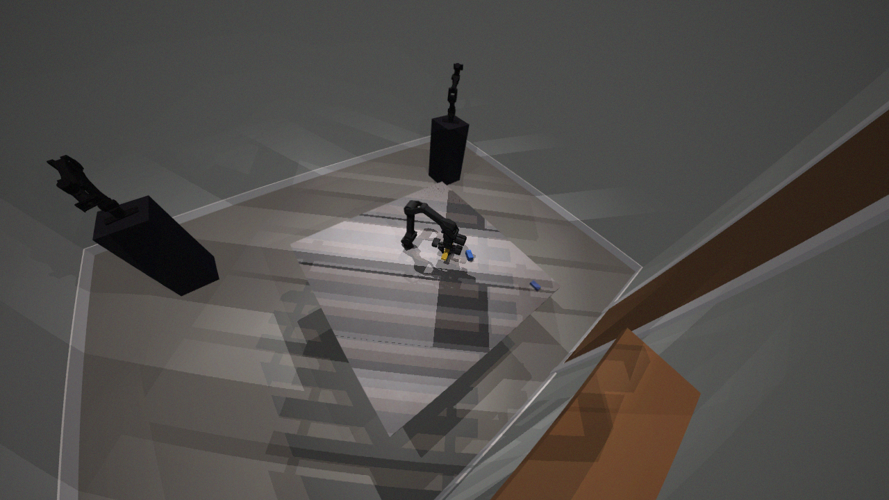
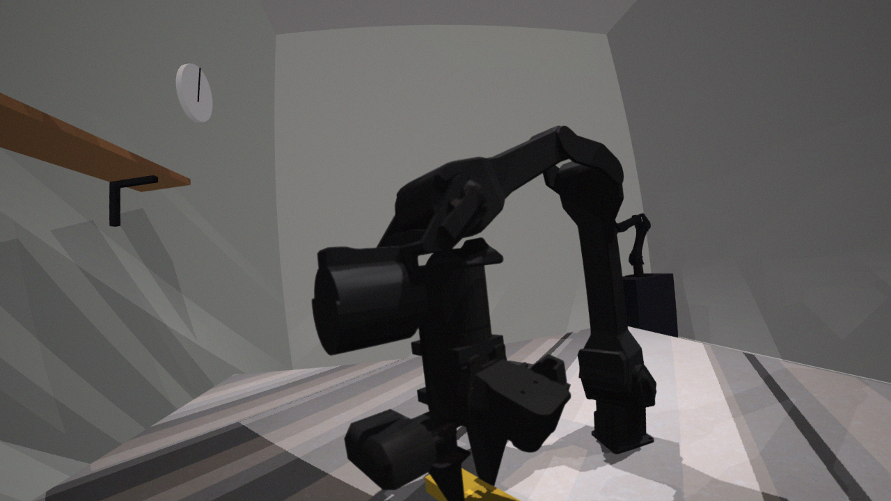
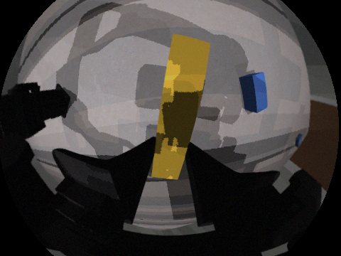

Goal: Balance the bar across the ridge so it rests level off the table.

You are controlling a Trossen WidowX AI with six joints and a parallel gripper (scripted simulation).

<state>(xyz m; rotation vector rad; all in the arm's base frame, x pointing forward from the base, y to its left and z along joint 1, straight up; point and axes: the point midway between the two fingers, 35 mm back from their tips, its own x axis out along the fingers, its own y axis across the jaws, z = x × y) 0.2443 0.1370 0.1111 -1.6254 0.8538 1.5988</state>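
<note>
My gripper (image 1: pixel 446 250) (image 2: pixel 471 485) (image 3: pixel 170 142) is shut on the yellow bar, with one finger on each long side near one end in the wrist view. The yellow bar (image 1: pixel 444 255) (image 2: pixel 475 492) (image 3: pixel 189 58) reaches away from the fingers, up the wrist view. Its height above the table is hard to tell. A blue ridge-shaped block (image 1: pixel 469 255) (image 3: pixel 261 92) with two sloping faces lies on the table (image 1: pixel 379 373) to the right of the bar, apart from it. A second blue block (image 1: pixel 535 285) (image 3: pixel 299 140) lies farther right, near the table's corner. Neither blue block shows in the exterior view.
Two dark pedestals (image 1: pixel 155 245) (image 1: pixel 447 152) carry other arms, beyond the table's left and back in the top view. A brown shelf (image 1: pixel 658 398) (image 2: pixel 81 146) is on the right in the top view. A round clock (image 2: pixel 198 102) hangs on the wall.
</note>
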